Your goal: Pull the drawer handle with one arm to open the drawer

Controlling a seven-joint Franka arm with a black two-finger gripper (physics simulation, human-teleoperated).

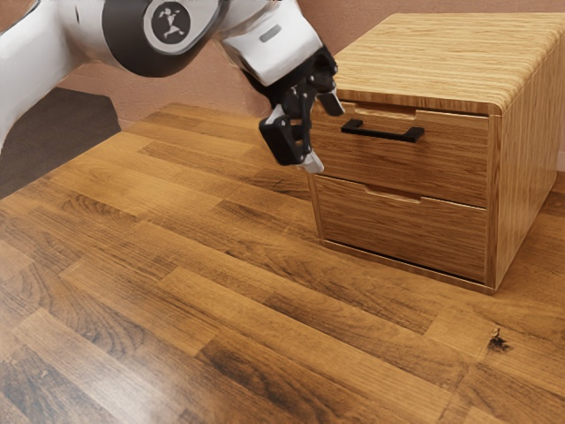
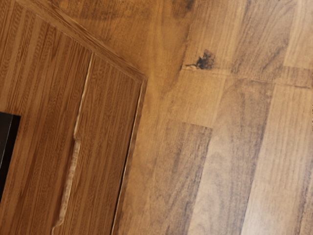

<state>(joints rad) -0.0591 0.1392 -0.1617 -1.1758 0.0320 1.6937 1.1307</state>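
The fingers were seen spread apart with nothing held between them, poised at the front corner of the cabinet nearer the exterior view's left. The black drawer handle was mounted on the shut upper drawer, just beside the fingers toward the exterior view's right, untouched by them.

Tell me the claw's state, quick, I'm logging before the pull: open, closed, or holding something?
Claw: open, holding nothing, not yet on the handle.
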